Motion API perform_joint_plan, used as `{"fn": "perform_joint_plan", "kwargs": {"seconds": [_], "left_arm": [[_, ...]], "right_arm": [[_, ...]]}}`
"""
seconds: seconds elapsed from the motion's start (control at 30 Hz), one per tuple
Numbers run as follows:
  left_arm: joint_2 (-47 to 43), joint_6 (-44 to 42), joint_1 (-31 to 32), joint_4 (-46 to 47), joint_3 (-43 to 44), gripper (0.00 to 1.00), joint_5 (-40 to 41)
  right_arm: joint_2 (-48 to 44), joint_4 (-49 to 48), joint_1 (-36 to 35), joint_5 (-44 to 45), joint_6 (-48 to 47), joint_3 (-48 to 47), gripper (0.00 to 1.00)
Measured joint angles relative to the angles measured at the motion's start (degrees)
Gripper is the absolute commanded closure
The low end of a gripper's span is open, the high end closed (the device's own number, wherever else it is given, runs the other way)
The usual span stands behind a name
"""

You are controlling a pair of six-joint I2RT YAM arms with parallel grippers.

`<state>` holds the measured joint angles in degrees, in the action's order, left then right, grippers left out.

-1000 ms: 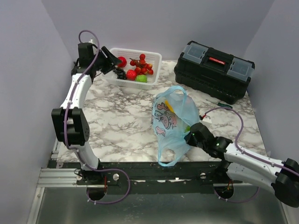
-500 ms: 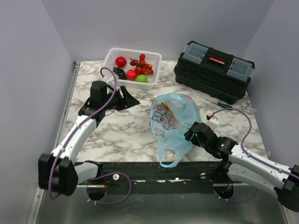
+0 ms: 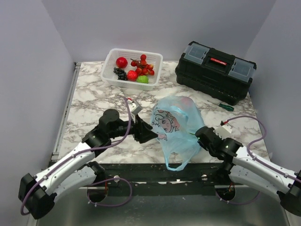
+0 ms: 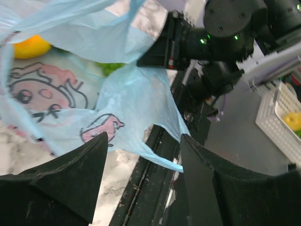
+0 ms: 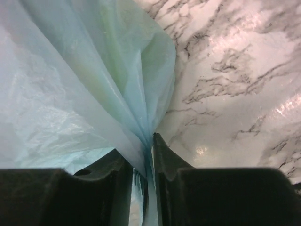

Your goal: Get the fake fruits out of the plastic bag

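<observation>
Marble tabletop [image 3: 94, 99] carries the plastic bag [image 3: 176, 117] near its front edge, between both arms. Right gripper [image 5: 151, 141] is clamped on a fold of bag film at the bag's right side. Left gripper [image 4: 144, 136] stands with jaws apart at the bag's left side, gripping nothing. Yellow fake fruit [image 4: 30, 47] and green fake fruit [image 4: 110, 68] show through the film.

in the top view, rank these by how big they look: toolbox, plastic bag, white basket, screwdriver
1. toolbox and plastic bag, too close to split
2. white basket
3. screwdriver
</observation>
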<state>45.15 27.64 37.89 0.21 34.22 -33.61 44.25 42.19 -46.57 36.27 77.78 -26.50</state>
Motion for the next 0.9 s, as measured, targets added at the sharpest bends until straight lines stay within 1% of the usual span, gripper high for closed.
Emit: {"fn": "perform_joint_plan", "kwargs": {"seconds": [0.03,0.07,0.13,0.3,0.4,0.47,0.53,0.6,0.77,0.9], "left_arm": [[1.0,-0.3,1.3,0.3,0.2,0.38,0.3],[3.3,-1.0,4.1,0.7,0.8,0.38,1.1],[6.4,-1.9,7.7,1.3,1.9,0.38,1.9],[14.4,-3.6,13.2,3.0,7.1,0.38,3.1],[16.9,-3.9,14.4,4.8,9.4,0.38,3.1],[17.9,-4.0,14.7,5.6,10.4,0.38,3.1],[18.8,-4.2,15.0,6.4,11.1,0.38,3.2],[19.2,-4.2,15.1,6.9,11.1,0.39,3.1],[19.9,-4.6,16.2,7.1,11.1,0.39,3.3],[19.9,-4.8,16.7,7.4,11.0,0.39,3.8]], "right_arm": [[-0.3,0.5,0.0,-0.1,0.6,0.1,0.82],[-0.4,1.0,0.0,-0.2,1.0,0.3,0.83],[-0.3,1.4,0.0,-0.5,1.5,0.4,0.83],[2.6,2.8,0.0,-0.7,3.0,0.3,0.83],[3.1,3.3,0.0,-0.4,2.8,0.1,0.84],[1.8,2.3,0.0,-0.4,0.4,-0.5,0.91],[-0.6,-0.5,0.0,-0.9,-3.4,-0.7,0.96],[-3.3,-3.5,0.0,-1.7,-6.8,-0.7,0.99],[-6.8,-8.4,0.0,-3.3,-11.5,0.0,0.99],[-6.6,-13.5,0.0,-6.3,-15.4,1.7,0.99]]}}
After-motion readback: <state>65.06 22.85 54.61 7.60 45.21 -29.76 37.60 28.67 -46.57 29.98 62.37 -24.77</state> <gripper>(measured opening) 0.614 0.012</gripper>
